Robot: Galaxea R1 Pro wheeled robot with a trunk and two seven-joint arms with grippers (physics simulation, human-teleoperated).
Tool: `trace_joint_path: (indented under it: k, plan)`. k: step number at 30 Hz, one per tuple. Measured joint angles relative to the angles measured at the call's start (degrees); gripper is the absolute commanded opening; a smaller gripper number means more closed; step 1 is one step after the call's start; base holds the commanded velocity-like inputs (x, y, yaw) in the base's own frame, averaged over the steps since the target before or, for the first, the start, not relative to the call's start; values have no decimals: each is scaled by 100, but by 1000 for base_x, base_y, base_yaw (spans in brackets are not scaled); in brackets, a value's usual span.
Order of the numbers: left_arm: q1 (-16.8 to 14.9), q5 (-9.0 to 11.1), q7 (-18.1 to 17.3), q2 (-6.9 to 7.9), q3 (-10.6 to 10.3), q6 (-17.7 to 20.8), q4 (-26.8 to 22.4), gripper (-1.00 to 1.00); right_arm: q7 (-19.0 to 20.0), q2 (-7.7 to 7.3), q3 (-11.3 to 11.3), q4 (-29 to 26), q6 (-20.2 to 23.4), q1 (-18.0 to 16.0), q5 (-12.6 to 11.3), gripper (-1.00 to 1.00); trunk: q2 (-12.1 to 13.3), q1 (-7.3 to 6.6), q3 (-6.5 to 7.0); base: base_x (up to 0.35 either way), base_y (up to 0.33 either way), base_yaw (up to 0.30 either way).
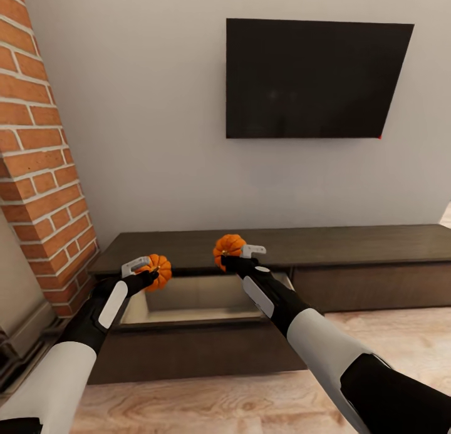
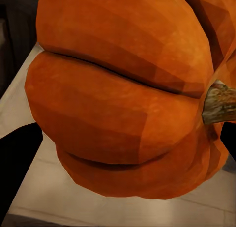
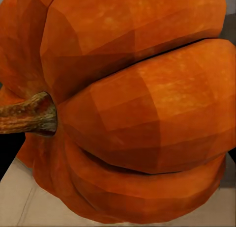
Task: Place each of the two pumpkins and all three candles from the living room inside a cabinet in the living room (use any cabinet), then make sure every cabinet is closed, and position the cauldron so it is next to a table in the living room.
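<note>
I hold two bright-orange ribbed pumpkins over the long dark-brown cabinet [image 1: 351, 243]. My left gripper [image 1: 148, 270] is shut on one pumpkin [image 1: 158, 270] above the left end of the open drawer [image 1: 207, 296], whose inside is pale beige. My right gripper [image 1: 237, 257] is shut on the other pumpkin [image 1: 228, 247], which hangs above the drawer's back edge, level with the cabinet top. Up close, the left wrist view has its pumpkin [image 2: 123, 99] with the stem at one side and the beige drawer floor behind it. The right wrist view has the other pumpkin [image 3: 132, 114] over the same pale floor.
A dark television [image 1: 313, 77] hangs on the grey wall above the cabinet. A red brick column [image 1: 37, 158] stands at the left, close to the cabinet's left end. Light wood floor [image 1: 219, 403] runs in front. The cabinet's right drawer front [image 1: 369, 287] is shut.
</note>
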Motion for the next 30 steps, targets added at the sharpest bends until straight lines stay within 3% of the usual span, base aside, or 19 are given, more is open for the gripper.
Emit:
trace_joint_path:
  k: [9,19,30]
  plan:
    - [0,13,-8,4,-8,-3,-12,-100,26,-4,-1,-3,-10,0,2,-100,0,0,10,201,-64,-44]
    - [0,2,-9,4,-8,-1,-26,-100,34,-6,-5,-9,-18,-1,8,-100,0,3,13,23,-2,-7]
    - [0,-8,-8,10,-9,1,-16,-100,30,-5,1,-37,-17,0,-1,-100,-14,32,-231,0,0,0]
